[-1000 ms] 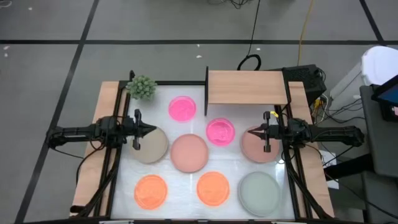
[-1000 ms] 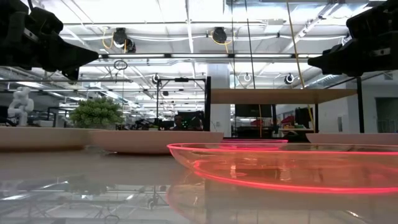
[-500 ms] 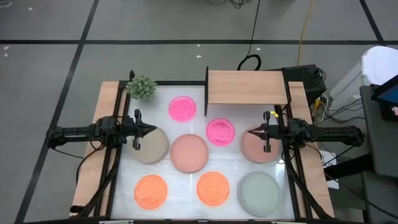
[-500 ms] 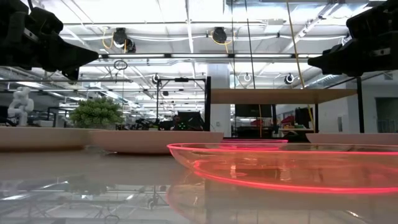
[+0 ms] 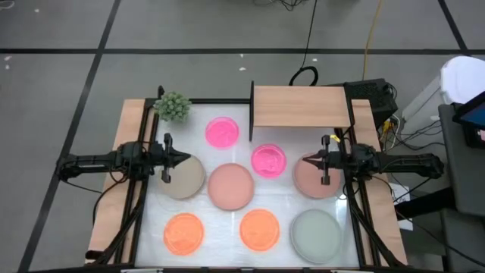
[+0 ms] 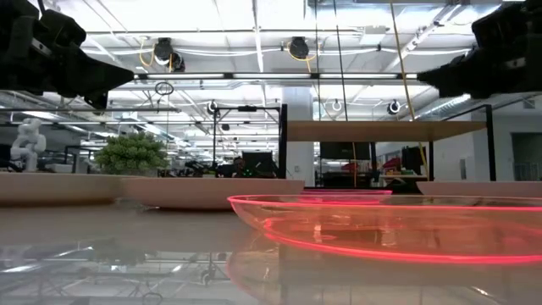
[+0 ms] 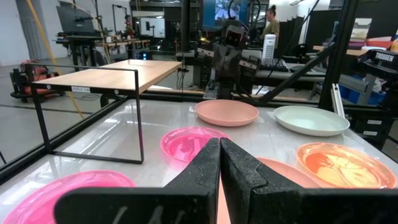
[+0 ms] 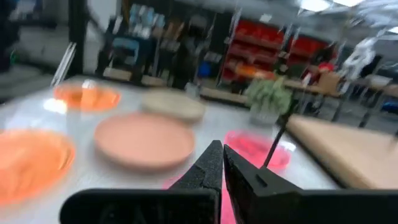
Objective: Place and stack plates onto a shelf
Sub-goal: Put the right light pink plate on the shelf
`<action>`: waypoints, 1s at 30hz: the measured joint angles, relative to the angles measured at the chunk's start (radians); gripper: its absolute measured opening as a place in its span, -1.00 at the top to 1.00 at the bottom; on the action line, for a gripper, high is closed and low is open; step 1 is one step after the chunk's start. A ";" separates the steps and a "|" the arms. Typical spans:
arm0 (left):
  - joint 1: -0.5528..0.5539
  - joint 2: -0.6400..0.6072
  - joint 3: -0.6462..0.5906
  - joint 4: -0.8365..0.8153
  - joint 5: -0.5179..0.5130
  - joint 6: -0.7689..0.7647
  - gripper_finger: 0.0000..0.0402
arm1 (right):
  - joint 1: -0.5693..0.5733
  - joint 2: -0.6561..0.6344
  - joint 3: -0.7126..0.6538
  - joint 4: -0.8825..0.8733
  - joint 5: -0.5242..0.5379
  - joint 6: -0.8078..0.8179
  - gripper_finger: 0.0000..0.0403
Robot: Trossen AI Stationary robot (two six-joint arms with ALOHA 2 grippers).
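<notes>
Across the white table point(image 5: 295, 199), centre frame, eight plates point(image 5: 230, 185) lie flat; wooden shelf point(image 5: 300, 106) sits upper right, bare, plant point(image 5: 173, 107) upper left. Left gripper point(image 5: 185, 158) and right gripper point(image 5: 306, 161) hover mid-sides, fingers pressed together, holding nothing. Grey floor surrounds; workshop behind.

Two slim black robot arms are seen from above, each built of jointed segments with black cables along them. The left black two-finger gripper point(image 5: 184, 158) and the right black two-finger gripper point(image 5: 307, 161) are tapered to a point. The wedge-shaped fingers point(image 7: 239, 171) are covered with a rough, grainy black foam.
</notes>
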State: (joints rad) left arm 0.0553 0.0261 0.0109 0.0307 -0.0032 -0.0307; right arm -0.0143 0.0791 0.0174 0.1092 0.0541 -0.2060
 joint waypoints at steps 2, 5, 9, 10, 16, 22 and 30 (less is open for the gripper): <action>0.000 0.000 0.000 0.000 0.000 0.000 0.90 | 0.000 0.000 0.011 0.046 -0.001 0.007 1.00; 0.000 0.000 0.000 0.001 -0.001 0.000 0.90 | 0.002 0.004 0.050 0.009 -0.003 -0.002 1.00; 0.000 0.000 0.000 0.002 -0.001 0.000 0.90 | 0.002 0.039 0.155 -0.022 -0.003 -0.003 1.00; 0.000 0.000 0.000 0.002 -0.002 0.000 0.90 | 0.002 0.054 0.184 -0.034 -0.003 0.002 1.00; 0.000 0.000 0.000 0.003 -0.002 0.000 0.90 | 0.002 0.167 0.378 -0.133 -0.003 0.030 1.00; 0.000 0.000 0.000 0.003 -0.005 0.000 0.90 | 0.002 0.295 0.572 -0.242 -0.003 0.037 1.00; 0.000 0.000 0.000 0.008 -0.005 0.000 0.90 | 0.002 0.444 0.790 -0.368 -0.003 0.069 1.00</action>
State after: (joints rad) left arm 0.0554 0.0257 0.0107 0.0383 -0.0082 -0.0307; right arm -0.0120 0.5233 0.8069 -0.2587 0.0508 -0.1371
